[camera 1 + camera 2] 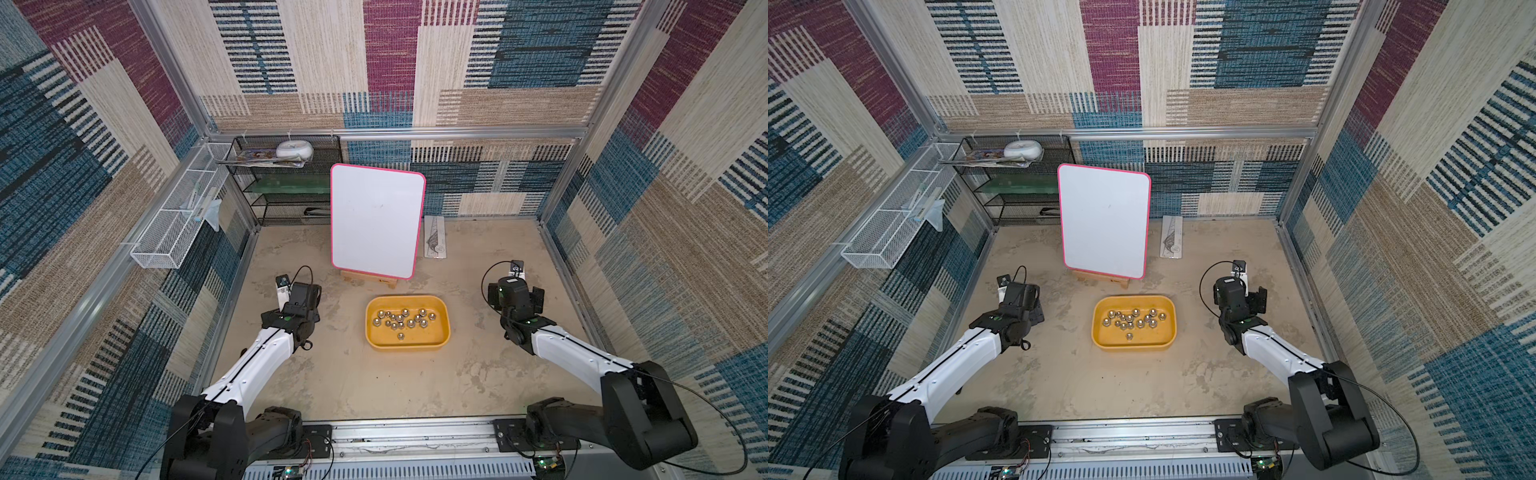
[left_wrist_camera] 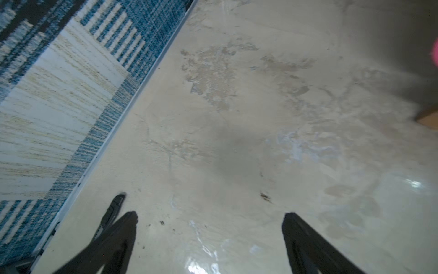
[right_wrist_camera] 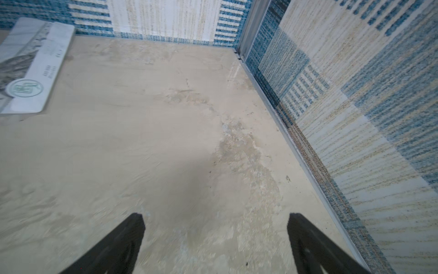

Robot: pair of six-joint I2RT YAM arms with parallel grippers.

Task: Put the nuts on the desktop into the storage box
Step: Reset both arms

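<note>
Nuts (image 1: 401,319) sat in neither gripper: left gripper (image 2: 210,214) and right gripper (image 3: 215,215) each had jaws spread wide, empty, above bare desktop (image 1: 353,382). Farther out, between the arms, every visible nut lay inside the storage box (image 1: 436,337). Task looked complete; any retreat should avoid nudging that box.

Woven patchwork walls (image 1: 390,62) (blue, maroon and beige blocks, some striped) are closing in the booth on three sides, and metal rails (image 1: 415,134) are running along their corners. A black mesh rack (image 1: 291,208) is standing in the back left corner with a white rounded thing (image 1: 294,148) lying on its top shelf, while a white wire basket (image 1: 174,232) is hanging on the left wall. A pink-rimmed whiteboard (image 1: 376,220) is leaning upright on a wooden stand (image 1: 361,282), a printed strip (image 1: 434,237) is lying flat to its right near the back wall, and soft, even light is falling over all.
</note>
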